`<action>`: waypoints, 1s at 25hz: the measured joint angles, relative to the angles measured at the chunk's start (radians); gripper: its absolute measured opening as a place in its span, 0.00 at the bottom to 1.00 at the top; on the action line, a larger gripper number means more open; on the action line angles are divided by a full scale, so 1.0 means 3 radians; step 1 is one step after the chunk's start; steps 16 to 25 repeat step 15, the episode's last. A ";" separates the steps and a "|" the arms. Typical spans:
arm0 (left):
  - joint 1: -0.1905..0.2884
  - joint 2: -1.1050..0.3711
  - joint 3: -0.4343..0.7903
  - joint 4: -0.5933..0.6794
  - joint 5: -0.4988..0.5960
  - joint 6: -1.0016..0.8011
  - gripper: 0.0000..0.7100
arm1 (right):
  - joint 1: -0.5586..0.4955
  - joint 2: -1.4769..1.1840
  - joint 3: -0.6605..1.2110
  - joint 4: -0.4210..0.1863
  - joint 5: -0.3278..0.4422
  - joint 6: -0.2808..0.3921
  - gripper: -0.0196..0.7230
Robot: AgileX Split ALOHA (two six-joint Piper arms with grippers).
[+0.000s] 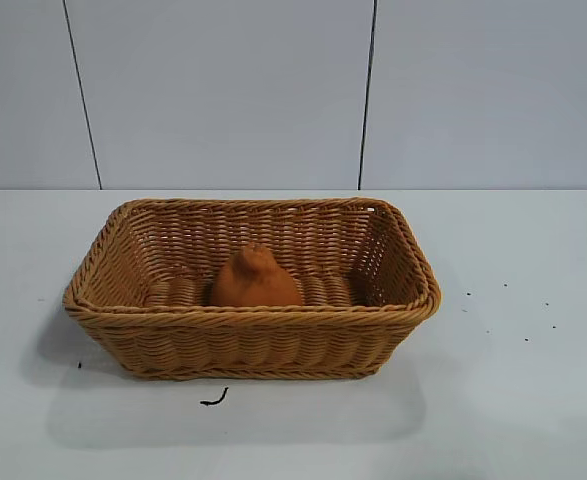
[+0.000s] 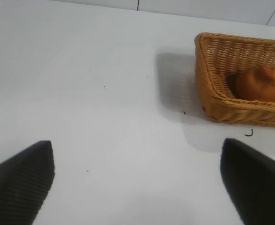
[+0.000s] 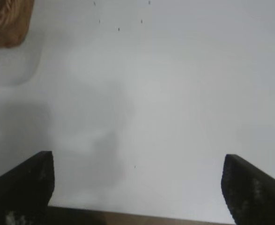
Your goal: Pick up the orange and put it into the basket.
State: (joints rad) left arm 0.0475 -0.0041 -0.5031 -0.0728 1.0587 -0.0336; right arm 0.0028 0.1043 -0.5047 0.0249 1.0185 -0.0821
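Exterior view: white table (image 1: 533, 420), grey panelled wall (image 1: 223, 90), orange (image 1: 255, 280) inside basket (image 1: 253, 345) at centre; left gripper (image 2: 137, 183) and right gripper (image 3: 137, 187) both gape empty above bare tabletop.

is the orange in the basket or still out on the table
In the basket. The orange sits on the floor of the basket, its woven walls around it on every side; the left wrist view shows it there too.
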 joint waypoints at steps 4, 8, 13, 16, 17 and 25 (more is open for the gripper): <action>0.0000 0.0000 0.0000 -0.0003 0.0000 0.0000 0.98 | 0.0000 -0.0334 0.0003 0.0000 0.0000 0.0000 0.96; 0.0000 0.0000 0.0000 -0.0003 -0.0003 0.0000 0.98 | 0.0000 -0.0360 0.0003 0.0000 0.0004 0.0000 0.96; 0.0000 0.0000 0.0000 -0.0003 -0.0003 0.0000 0.98 | 0.0000 -0.0360 0.0003 0.0000 0.0004 0.0000 0.96; 0.0000 0.0000 0.0000 -0.0003 -0.0003 0.0000 0.98 | 0.0000 -0.0360 0.0003 0.0000 0.0004 0.0000 0.96; 0.0000 0.0000 0.0000 -0.0003 -0.0003 0.0000 0.98 | 0.0000 -0.0360 0.0003 0.0000 0.0004 0.0000 0.96; 0.0000 0.0000 0.0000 -0.0003 -0.0003 0.0000 0.98 | 0.0000 -0.0360 0.0003 0.0000 0.0004 0.0000 0.96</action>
